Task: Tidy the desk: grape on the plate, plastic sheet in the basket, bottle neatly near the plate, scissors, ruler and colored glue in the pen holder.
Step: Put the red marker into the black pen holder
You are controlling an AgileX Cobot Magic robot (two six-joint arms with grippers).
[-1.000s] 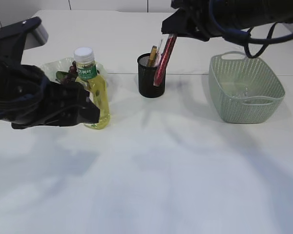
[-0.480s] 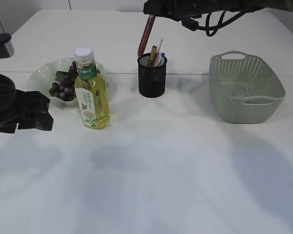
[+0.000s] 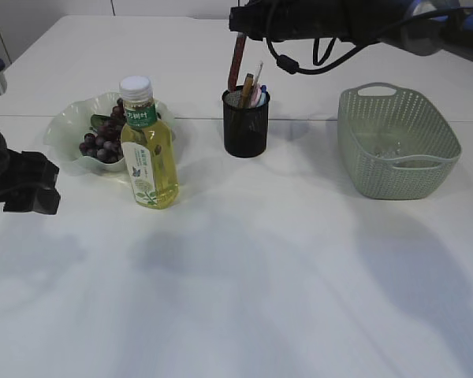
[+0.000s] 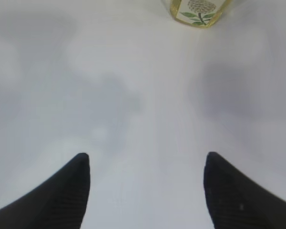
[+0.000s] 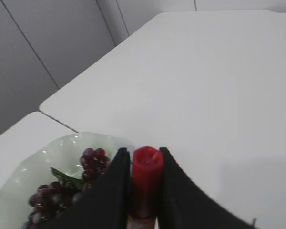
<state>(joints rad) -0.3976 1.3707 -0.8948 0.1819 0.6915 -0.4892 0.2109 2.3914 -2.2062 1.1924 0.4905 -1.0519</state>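
My right gripper (image 3: 240, 25) is shut on the red colored glue (image 3: 237, 59) and holds it nearly upright, with its lower end just above the left rim of the black mesh pen holder (image 3: 245, 130). In the right wrist view the glue (image 5: 146, 174) is pinched between the fingers of my right gripper (image 5: 144, 155). Several items stand in the holder; I cannot tell scissors from ruler. The bottle (image 3: 147, 150) stands upright in front of the plate (image 3: 63, 126), which holds the grape (image 3: 101, 142). Left of the bottle, my left gripper (image 3: 31, 193) is open and empty.
The green basket (image 3: 396, 142) stands at the right, with something clear glinting on its floor. In the left wrist view, the bottle's base (image 4: 196, 12) lies well ahead of my left gripper (image 4: 145, 164). The right arm spans the back of the table above the holder and basket.
My left gripper has backed away to the left from the bottle, which stays upright. My right gripper has carried the tilted glue and brought it upright over the holder's left rim.
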